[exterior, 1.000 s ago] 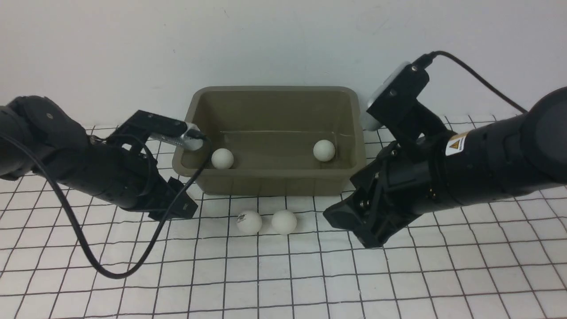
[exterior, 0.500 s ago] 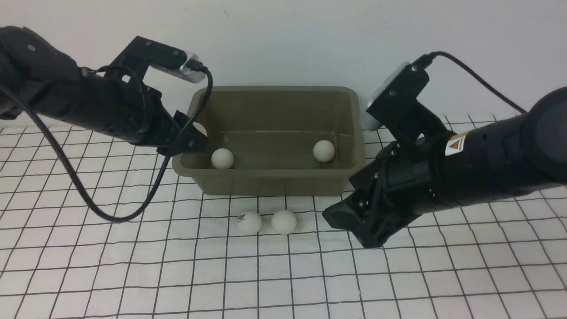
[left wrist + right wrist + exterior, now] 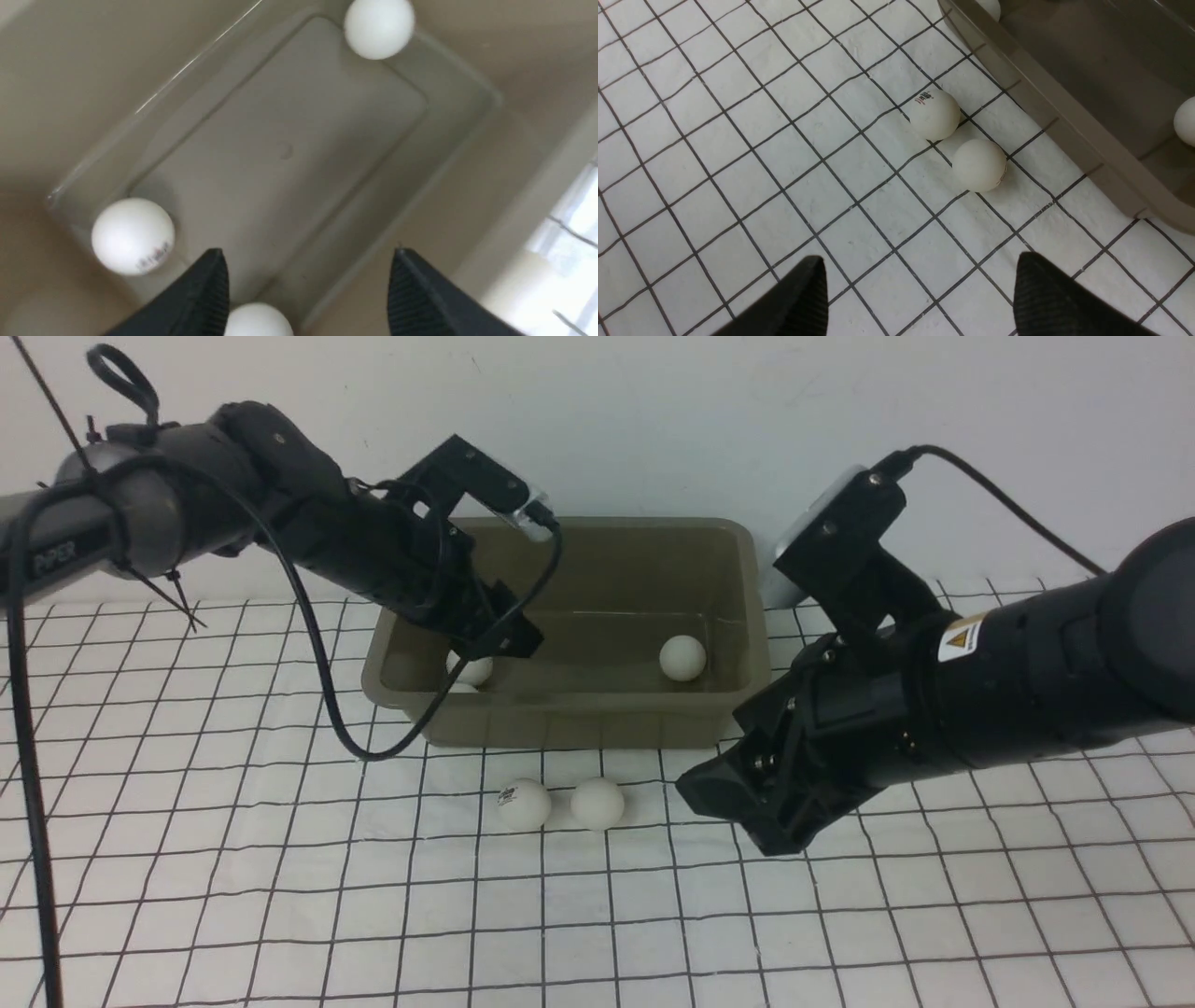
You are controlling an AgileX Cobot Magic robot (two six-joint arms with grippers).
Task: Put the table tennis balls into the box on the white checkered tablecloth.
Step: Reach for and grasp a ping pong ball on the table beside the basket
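L tool is held over the box, left end, jaws part-open and gripping nothing; a ball is seen loose below the tips, 2 more balls on the box floor. L arm is stretched fwd, wrist pitched down. R tool, wide & empty, is angled low toward 2 loose balls on the tablecloth just in front of the box, prob. for the next pick.

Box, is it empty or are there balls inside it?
Not empty: the left wrist view shows three balls inside the box.
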